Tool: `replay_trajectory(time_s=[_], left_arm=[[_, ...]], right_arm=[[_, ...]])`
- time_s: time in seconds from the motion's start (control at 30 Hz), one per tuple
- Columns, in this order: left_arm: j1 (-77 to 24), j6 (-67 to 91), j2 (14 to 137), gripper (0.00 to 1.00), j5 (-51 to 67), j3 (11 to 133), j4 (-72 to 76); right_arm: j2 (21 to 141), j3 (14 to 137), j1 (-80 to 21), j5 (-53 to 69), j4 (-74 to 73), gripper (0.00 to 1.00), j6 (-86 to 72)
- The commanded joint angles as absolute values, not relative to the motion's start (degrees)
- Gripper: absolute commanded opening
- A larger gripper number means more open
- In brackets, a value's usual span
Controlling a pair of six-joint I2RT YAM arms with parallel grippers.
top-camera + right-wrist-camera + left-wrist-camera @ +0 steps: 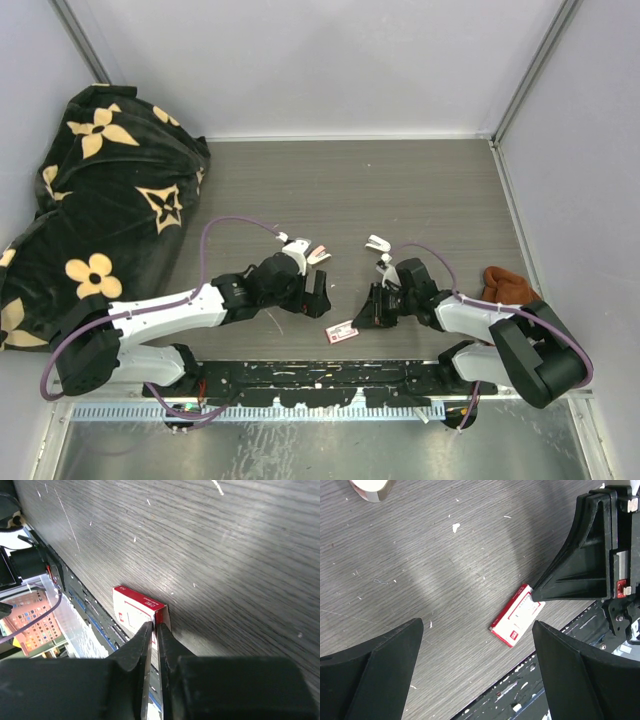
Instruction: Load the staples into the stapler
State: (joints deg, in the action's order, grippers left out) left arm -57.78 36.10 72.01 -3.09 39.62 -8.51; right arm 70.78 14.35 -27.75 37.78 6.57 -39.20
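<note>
I can't read a single word or number. The staples box (516,616), at centre right of my left wrist view, has a red-and-white label with fine lines of print and a small red block of white lettering, all too small to read. In my right wrist view, its red side face shows blurred white letters just ahead of my right claw (155,626).

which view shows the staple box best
Left wrist: the staple box lies label up, nearly whole, one corner hidden. Top external shows the box tiny, label unreadable; right wrist shows most of the box, close up, its near end partly hidden by the claw.
</note>
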Motion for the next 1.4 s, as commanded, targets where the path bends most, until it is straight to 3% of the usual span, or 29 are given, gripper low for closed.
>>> replay_trajectory(time_s=[0.0, 0.17, 0.5, 0.9, 1.37], left_arm=[[-56.87, 38.63, 70.62, 0.93, -2.17, 40.43, -8.82], [-56.05, 39.98, 70.42, 0.93, -2.22, 40.18, -8.83], [-55.64, 45.46, 70.52, 0.91, -2.83, 39.12, -7.75], [-55.68, 53.05, 76.66, 0.61, 1.48, 37.87, -3.87], [-55.72, 54.18, 84.75, 0.52, 3.49, 38.55, 3.49]], right_arm=[[71.14, 14.78, -28.79, 39.31, 9.96, 0.13, -39.25], [71.32, 14.41, -29.09, 37.82, 11.01, 0.01, -39.95], [64.56, 9.53, -29.08, 26.91, 18.75, 0.01, -47.4], [57.63, 6.38, -29.09, 17.14, 18.12, 0.0, -51.4], [59.87, 5.8, -29.09, 17.73, 19.63, 0.01, -51.6]])
